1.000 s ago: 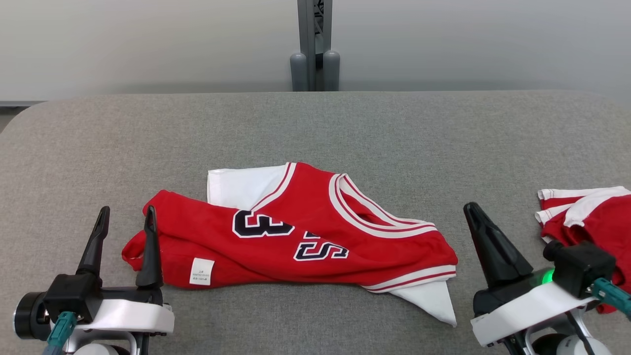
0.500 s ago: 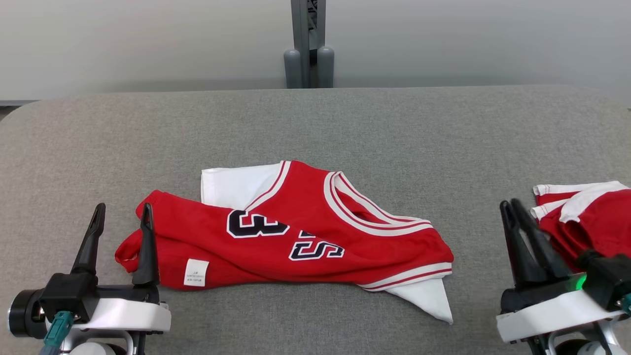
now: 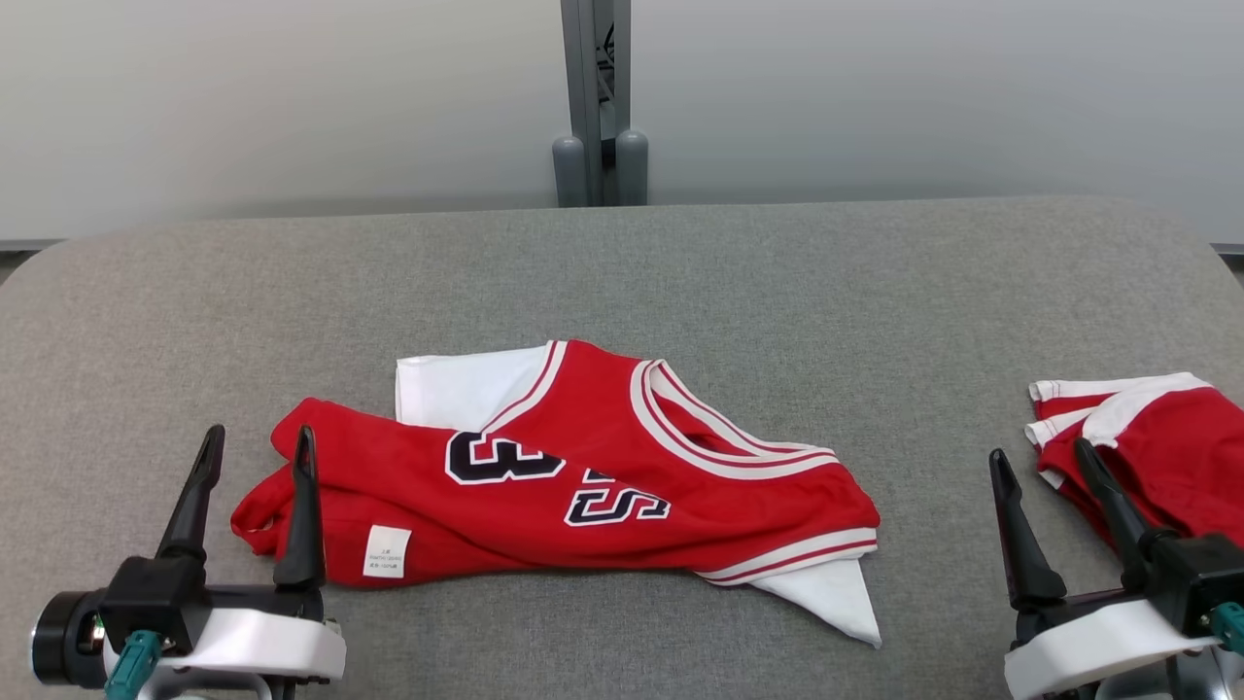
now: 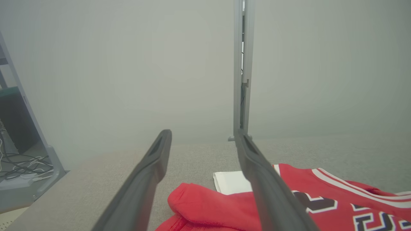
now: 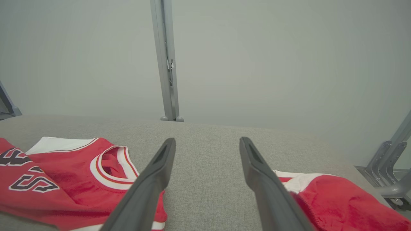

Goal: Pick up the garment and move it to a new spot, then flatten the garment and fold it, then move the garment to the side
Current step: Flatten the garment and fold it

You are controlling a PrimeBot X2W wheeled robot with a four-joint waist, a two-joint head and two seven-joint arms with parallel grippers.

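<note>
Red numbered basketball jersey [image 3: 622, 457]: rumpled, partly doubled over, white underside showing, lying mid-way on the grey padded table [image 3: 777, 282]; left gripper [image 3: 260, 435]: fingers apart, empty, at the jersey's left end; right gripper [image 3: 1040, 450]: fingers apart, empty, well right of the jersey; second red-and-white garment [image 3: 1157, 447]: farther right of the jersey; grey post [image 3: 593, 107]: behind the jersey.

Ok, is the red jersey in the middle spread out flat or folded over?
Folded over, not flat: the red numbered jersey lies bunched on the grey fabric table, white parts sticking out at two corners, label showing.
</note>
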